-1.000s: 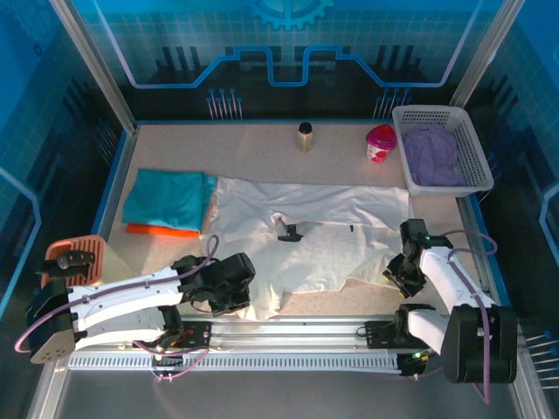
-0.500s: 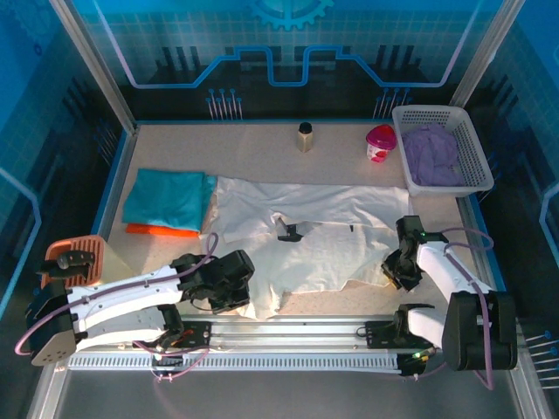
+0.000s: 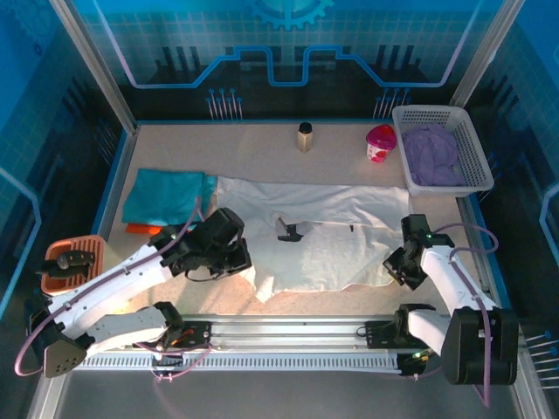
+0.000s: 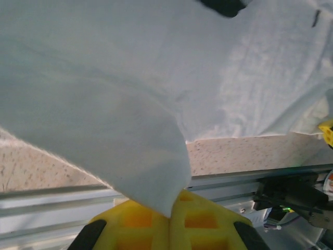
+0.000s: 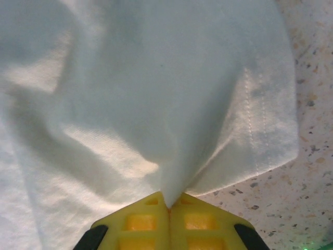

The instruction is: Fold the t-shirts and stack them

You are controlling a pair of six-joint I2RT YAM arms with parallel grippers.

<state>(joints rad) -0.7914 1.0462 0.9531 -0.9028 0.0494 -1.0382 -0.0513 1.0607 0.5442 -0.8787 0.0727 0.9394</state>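
Nearest the arm bases, the left gripper [image 4: 169,217] is clenched on the near left edge of the white shirt [image 3: 327,240]. In the left wrist view, a fold of cloth runs straight down into the shut yellow fingertips, with the speckled table [image 3: 262,144] and the front rail visible beneath the draped fabric, so that corner looks lifted rather than lying flat. On the other side, the right gripper [image 5: 169,204] is likewise closed tight on the near right corner. Its wrist view shows a plain fold bunched to a point between the pads, and the rest of the cloth fans away from it. The white shirt lies in the middle of the table, its long axis running left to right between the two grippers and its body spreading away from them toward the far side. Each arm has the corner on its own side, and neither is nearer the bulk of the cloth. A fold from here would probably carry the near edge away from the arms, over the far part of the shirt. Farther left, the teal shirt [image 3: 166,196] lies folded on the orange shirt [image 3: 148,230], just beside the white one. At the far edge stand a small bottle [image 3: 305,137], a pink cup [image 3: 380,142] and a white basket [image 3: 479,170].
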